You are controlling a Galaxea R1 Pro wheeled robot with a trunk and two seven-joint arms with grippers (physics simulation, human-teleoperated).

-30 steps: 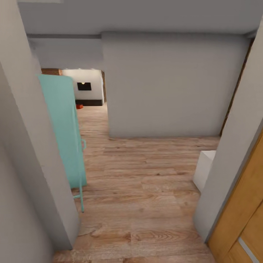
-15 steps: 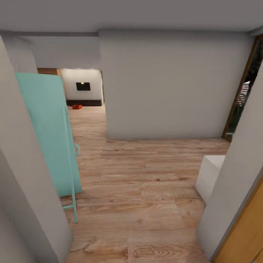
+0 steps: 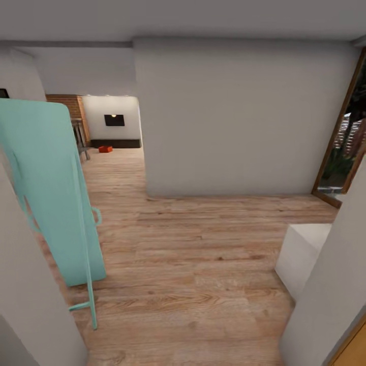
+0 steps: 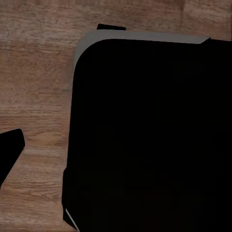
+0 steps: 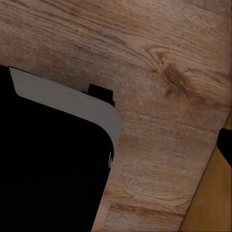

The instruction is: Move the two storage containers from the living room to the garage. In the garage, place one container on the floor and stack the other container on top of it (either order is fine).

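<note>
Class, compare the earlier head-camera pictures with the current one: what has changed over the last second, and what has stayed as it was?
The camera itself moved: the whole view shifted, so the grey wall at the near left takes up less of the picture, the orange-brown door has nearly left the frame, and more of the brick chimney and glass door shows. The red-orange container lies on the far wood floor as before; the turquoise board still leans there.
</note>
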